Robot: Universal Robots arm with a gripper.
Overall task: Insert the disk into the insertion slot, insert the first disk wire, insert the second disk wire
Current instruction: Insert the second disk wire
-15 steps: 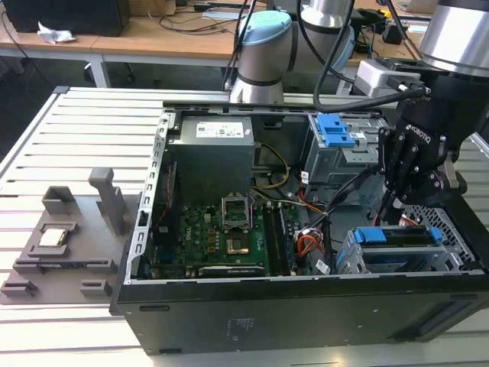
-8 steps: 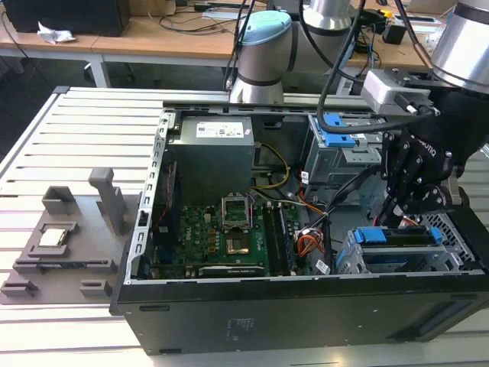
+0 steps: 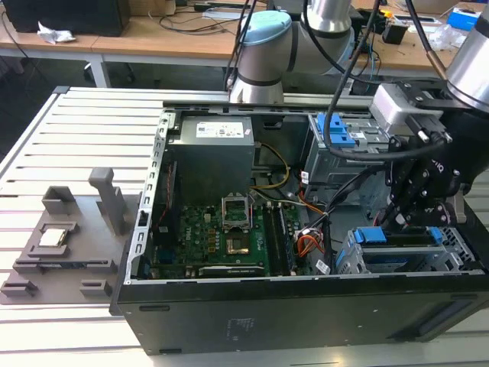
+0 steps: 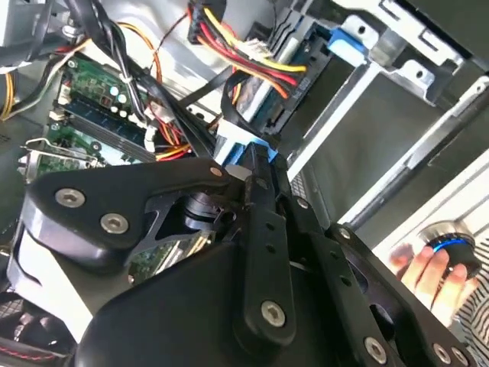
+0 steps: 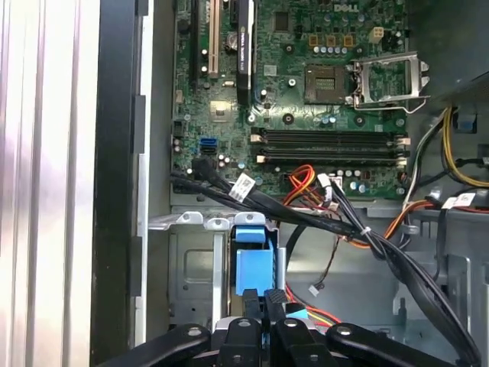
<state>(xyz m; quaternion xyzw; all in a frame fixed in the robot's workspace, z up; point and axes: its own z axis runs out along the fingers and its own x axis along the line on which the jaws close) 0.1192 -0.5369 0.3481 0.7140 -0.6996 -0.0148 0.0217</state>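
One claw (image 5: 262,306) hangs over the grey drive cage (image 3: 359,256) at the case's front corner, closed just above the blue end of the disk (image 5: 254,269), which stands partly in the bay. Loose wires (image 5: 321,218) cross just beside it; these could snag or jam the disk. The DELL logo on the board is readable.

Exterior view overlooks the open computer case (image 3: 306,306); both wrist views peer closely inside.

arm (image 3: 263,53): reaches in from the far side, wrist bent down at the exterior view's right | gripper (image 5: 261,304): points downward; black fingers (image 4: 260,191) almost together, a small gap between the tips
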